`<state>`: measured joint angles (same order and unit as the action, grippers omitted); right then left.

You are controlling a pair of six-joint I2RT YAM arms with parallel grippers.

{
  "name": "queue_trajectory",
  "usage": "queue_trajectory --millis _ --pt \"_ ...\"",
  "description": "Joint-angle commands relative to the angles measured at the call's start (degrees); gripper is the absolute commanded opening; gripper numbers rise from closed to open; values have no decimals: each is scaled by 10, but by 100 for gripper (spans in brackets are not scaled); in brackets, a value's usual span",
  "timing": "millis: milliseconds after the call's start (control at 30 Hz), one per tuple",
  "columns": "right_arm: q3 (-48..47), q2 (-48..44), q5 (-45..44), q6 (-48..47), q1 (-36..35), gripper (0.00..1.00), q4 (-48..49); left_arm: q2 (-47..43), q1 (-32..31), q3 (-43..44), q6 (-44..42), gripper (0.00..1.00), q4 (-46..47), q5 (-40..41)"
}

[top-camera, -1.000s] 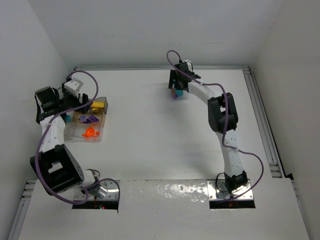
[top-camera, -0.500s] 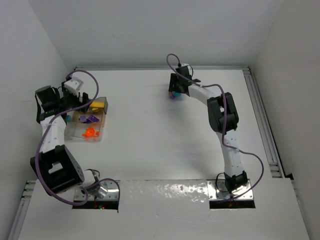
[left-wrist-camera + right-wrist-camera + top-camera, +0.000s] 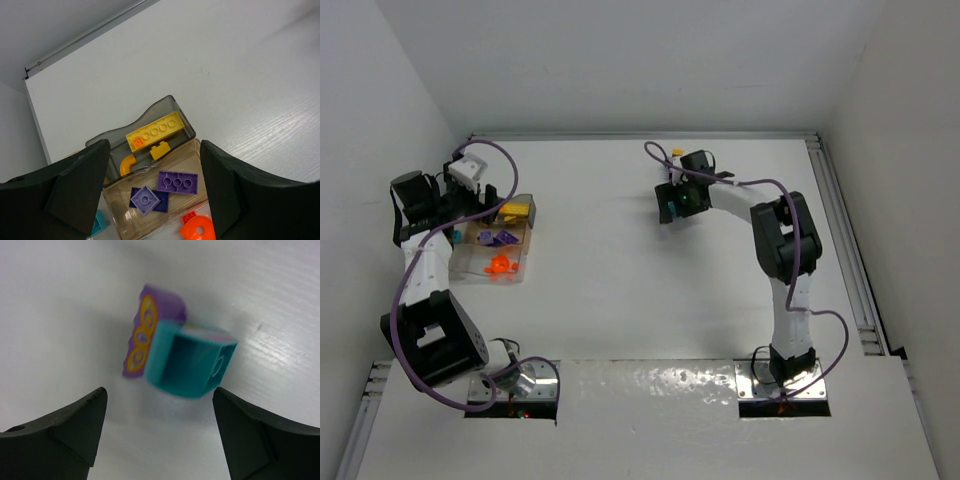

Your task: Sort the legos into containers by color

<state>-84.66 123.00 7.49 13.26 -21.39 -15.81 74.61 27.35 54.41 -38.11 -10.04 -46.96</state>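
Legos (image 3: 500, 265), tiny hard plastic bricks in yellow, purple, orange and teal, are lying in three places in the top view. Most are sitting in the clear, shallow compartmented plastic tray (image 3: 520, 275) at the left of the white table (image 3: 620, 300). A small teal-and-purple stack (image 3: 668, 210) is lying well apart from them, under the right arm's black two-finger claw (image 3: 670, 205). The left arm's black claw (image 3: 488, 205) is hanging over the tray's far end.

In the left wrist view that claw (image 3: 154, 150) is standing spread, pinching nothing. Below it a long yellow brick (image 3: 152, 134) is resting in a dark-walled compartment, flat purple plates (image 3: 177, 181) are lying in the next one, and an orange ring piece (image 3: 197, 231) is showing at the bottom edge.

In the right wrist view the claw (image 3: 159, 390) is also standing spread, gripping nothing. The stack, a hollow teal block (image 3: 192, 362) with a purple yellow-studded piece (image 3: 145, 332) stuck to one side, is lying tipped over on the table, slightly blurred.

Such a stack is likely behaving as light, stiff and slick-sided, so it is apt to skid or squirt out of a pinch. The teal block's two flat opposite walls are looking like the best hold. Because two colours are joined, it probably needs pulling apart before sorting.
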Motion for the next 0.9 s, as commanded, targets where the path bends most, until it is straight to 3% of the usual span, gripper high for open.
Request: queue_trajectory --millis 0,167,367,600,800,867 --pt "10 -67 58 -182 -3 85 -60 -17 -7 0 -6 70 18 -14" --pt "56 -101 60 -419 13 94 -56 -17 -11 0 -20 70 13 -18" --pt "11 -46 141 -472 57 94 -7 -23 -14 3 -30 71 6 -17" --pt "-117 34 217 -574 57 94 -81 -33 -14 7 -50 71 -17 -16" --pt "-118 51 241 -605 53 90 -86 -35 -15 5 -44 71 -12 -11" --pt "-111 55 253 -598 50 85 -67 -33 -15 7 -43 71 -9 -16"
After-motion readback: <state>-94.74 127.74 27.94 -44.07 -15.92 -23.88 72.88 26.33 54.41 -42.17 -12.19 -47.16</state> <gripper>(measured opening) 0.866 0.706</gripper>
